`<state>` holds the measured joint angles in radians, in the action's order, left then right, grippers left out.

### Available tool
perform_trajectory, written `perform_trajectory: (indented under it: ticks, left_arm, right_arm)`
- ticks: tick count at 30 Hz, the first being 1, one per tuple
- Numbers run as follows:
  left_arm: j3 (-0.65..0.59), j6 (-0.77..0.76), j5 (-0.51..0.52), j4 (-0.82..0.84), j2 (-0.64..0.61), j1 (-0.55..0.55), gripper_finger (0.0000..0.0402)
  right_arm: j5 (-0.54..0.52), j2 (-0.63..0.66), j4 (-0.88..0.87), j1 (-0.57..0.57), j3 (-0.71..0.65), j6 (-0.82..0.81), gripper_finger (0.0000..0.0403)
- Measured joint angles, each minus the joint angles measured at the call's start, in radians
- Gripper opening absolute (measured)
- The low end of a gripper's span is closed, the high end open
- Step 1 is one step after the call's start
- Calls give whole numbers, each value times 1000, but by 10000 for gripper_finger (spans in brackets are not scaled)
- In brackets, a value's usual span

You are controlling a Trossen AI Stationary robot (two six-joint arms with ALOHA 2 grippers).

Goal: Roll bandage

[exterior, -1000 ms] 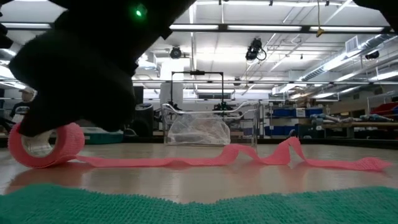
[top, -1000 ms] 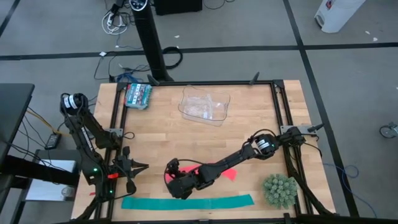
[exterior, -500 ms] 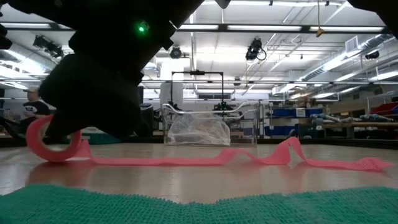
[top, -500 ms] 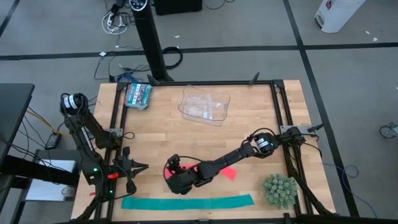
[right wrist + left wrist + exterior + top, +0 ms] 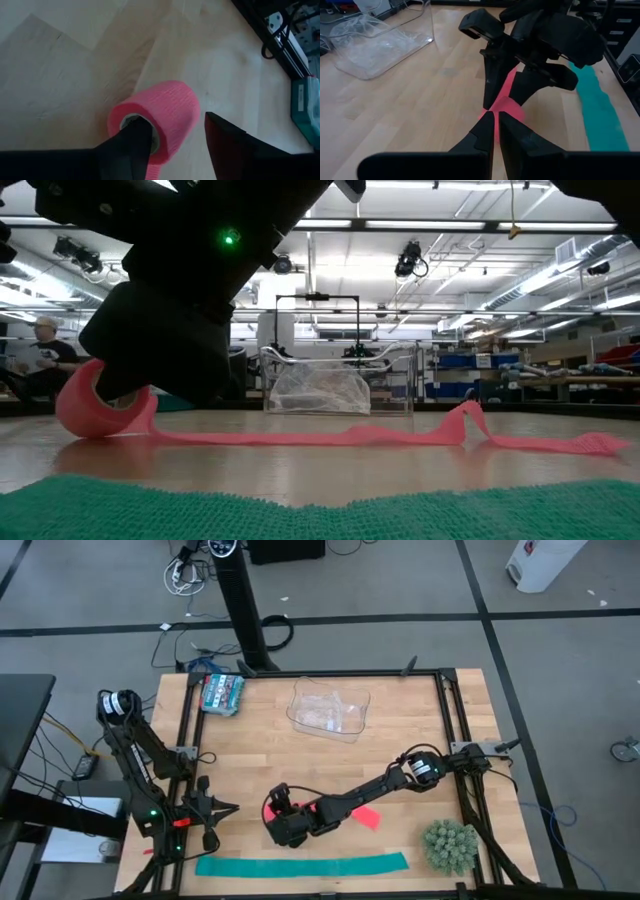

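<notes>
While the left gripper waits at the table's left edge with fingers together, the right gripper straddles the bandage roll near the front, fingers apart, its loose pink tail trailing rightward; no writing is legible.

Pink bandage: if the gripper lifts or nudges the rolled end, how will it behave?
The bandage probably rolls easily: its wound end is a round cylinder lying on its side. The unrolled tail looks floppy, rumpled along the wood, so it would likely drag behind. Soft fabric; the right gripper may squash it.
</notes>
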<state>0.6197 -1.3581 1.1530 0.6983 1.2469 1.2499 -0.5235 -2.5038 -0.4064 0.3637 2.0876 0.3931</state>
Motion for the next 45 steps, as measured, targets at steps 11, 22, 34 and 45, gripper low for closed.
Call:
perform_trajectory:
  ticks: [11, 22, 34, 45]
  left_arm:
    - [0, 0, -3, -2, 0, 0, 32]
    - [11, 0, 66, -17, 0, 0, 32]
    - [107, 109, 223, -3, -96, -109, 32]
    - [171, 932, -6, -448, -156, -359, 32]
  right_arm:
    - [-1, 1, 0, -1, 0, -35, 36]
    - [-34, 69, -75, -1, 0, -109, 6]
    - [69, 264, -396, -39, 0, -243, 1]
    - [-16, 479, -592, -18, 0, -370, 0]
